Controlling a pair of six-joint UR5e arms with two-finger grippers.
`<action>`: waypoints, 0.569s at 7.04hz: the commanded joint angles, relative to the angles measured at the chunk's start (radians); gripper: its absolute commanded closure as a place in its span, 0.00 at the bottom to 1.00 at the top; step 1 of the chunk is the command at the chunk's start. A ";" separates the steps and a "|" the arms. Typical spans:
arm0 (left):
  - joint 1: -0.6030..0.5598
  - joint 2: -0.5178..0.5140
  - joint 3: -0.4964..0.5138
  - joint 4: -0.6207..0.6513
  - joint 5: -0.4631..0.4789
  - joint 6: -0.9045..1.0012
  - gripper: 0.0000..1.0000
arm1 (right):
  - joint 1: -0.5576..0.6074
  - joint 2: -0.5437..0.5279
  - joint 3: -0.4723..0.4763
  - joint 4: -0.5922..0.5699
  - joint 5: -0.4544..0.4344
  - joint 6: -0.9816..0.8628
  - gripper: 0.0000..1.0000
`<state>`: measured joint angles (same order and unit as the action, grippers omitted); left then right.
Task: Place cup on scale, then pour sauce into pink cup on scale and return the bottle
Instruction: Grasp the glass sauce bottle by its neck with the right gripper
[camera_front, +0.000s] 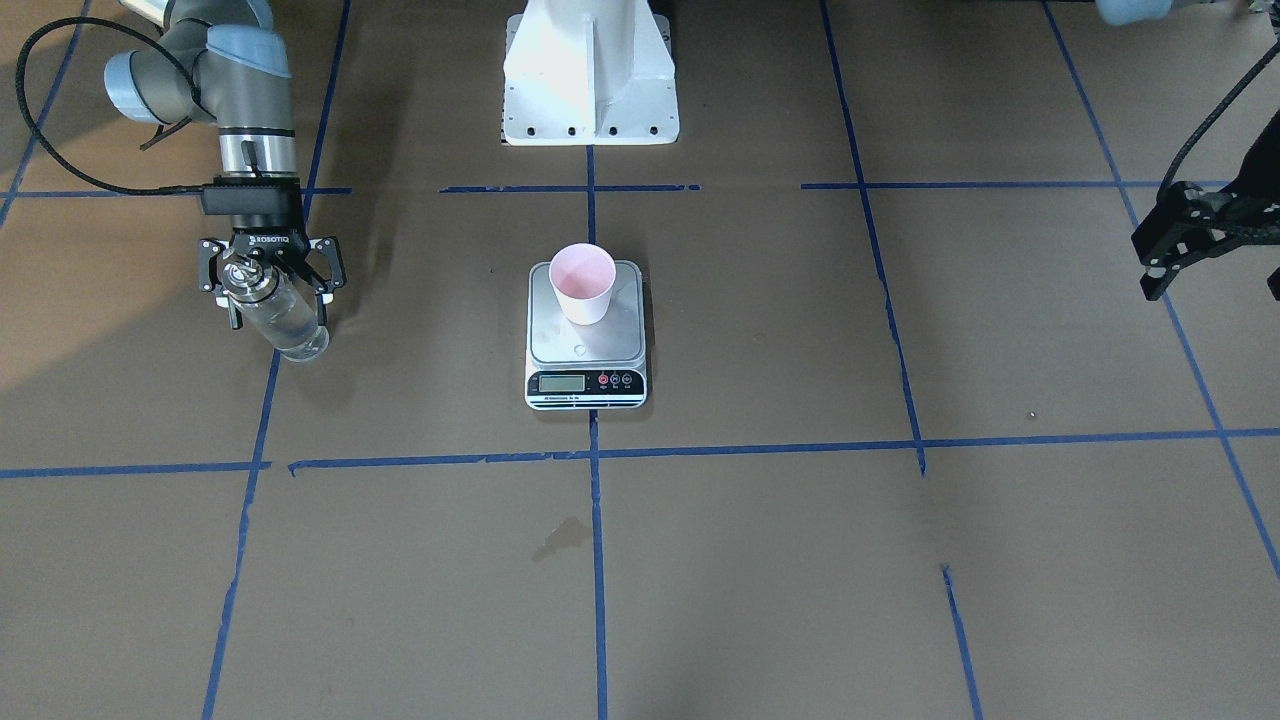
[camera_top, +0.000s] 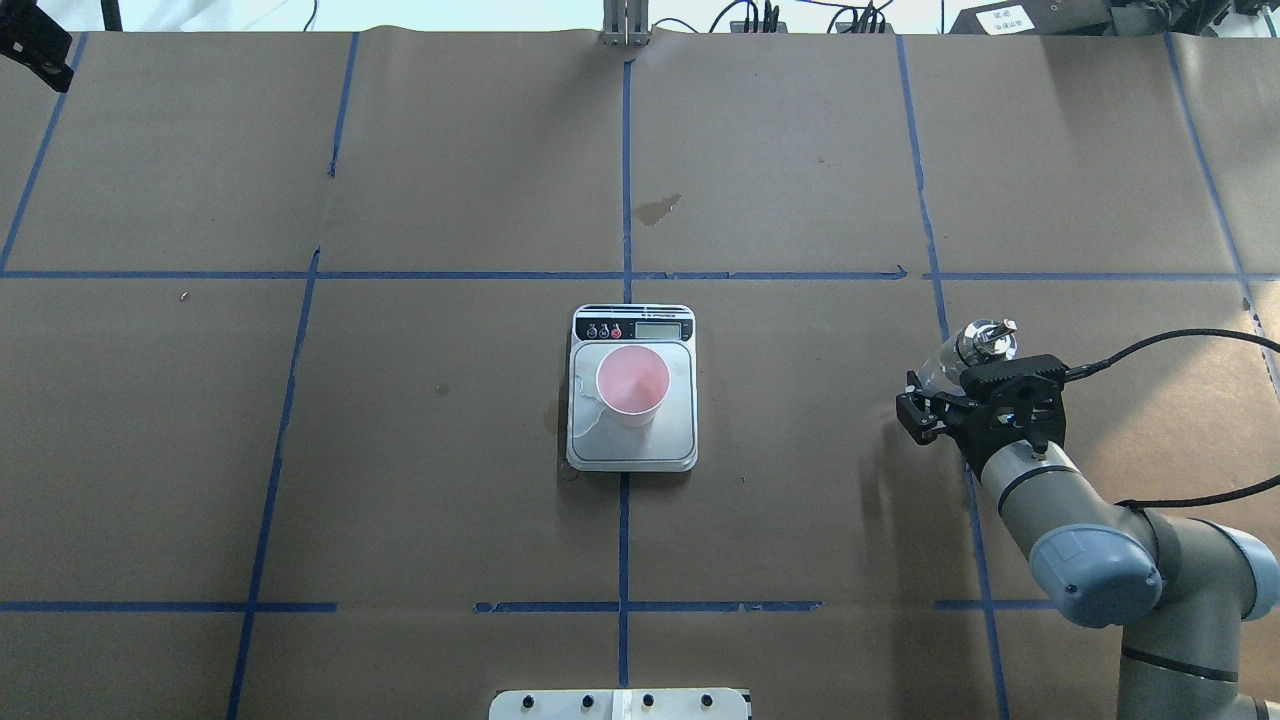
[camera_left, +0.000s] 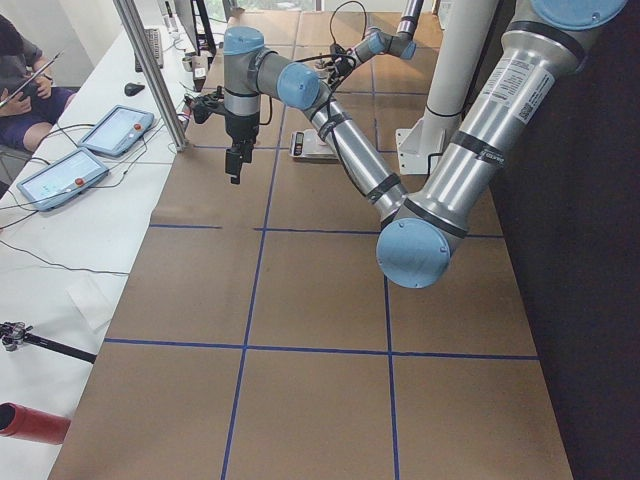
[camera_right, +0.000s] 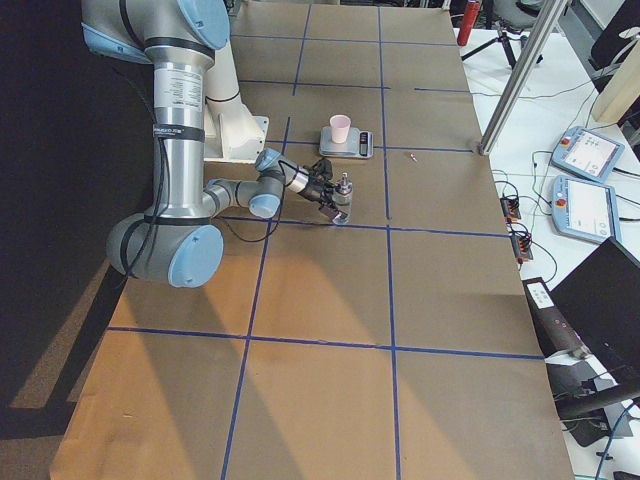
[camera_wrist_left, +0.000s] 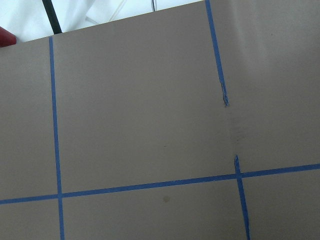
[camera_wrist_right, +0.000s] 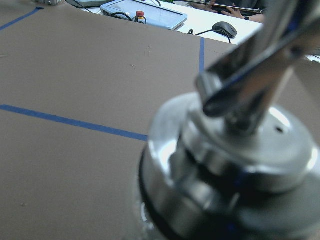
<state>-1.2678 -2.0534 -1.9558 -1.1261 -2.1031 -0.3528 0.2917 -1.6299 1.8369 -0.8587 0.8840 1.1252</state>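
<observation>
Open around the bottle (camera_front: 283, 322) just under its metal collar, the right hand (camera_front: 268, 285) sits low at the robot's right side of the counter (camera_front: 760, 560); whether the base touches is unclear. Bottle stands roughly upright, spout up, clear liquid inside. Cup (camera_front: 582, 283) stands upright on the scale (camera_front: 586, 340) at centre, well apart, toward the robot's left of this hand. Left hand (camera_front: 1195, 245) hangs far off, jaws apart, empty. Right arm is nearer.
</observation>
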 joint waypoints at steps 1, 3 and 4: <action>-0.005 -0.001 -0.002 0.000 0.000 -0.002 0.00 | 0.021 0.005 -0.004 0.001 0.016 -0.001 0.00; -0.010 0.001 -0.002 0.002 -0.003 -0.005 0.00 | 0.027 0.028 0.001 0.001 0.018 -0.020 0.99; -0.010 0.001 -0.002 0.002 -0.003 -0.011 0.00 | 0.046 0.036 0.004 0.016 0.056 -0.060 1.00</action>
<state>-1.2765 -2.0526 -1.9573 -1.1249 -2.1054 -0.3578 0.3213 -1.6026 1.8369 -0.8541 0.9099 1.1022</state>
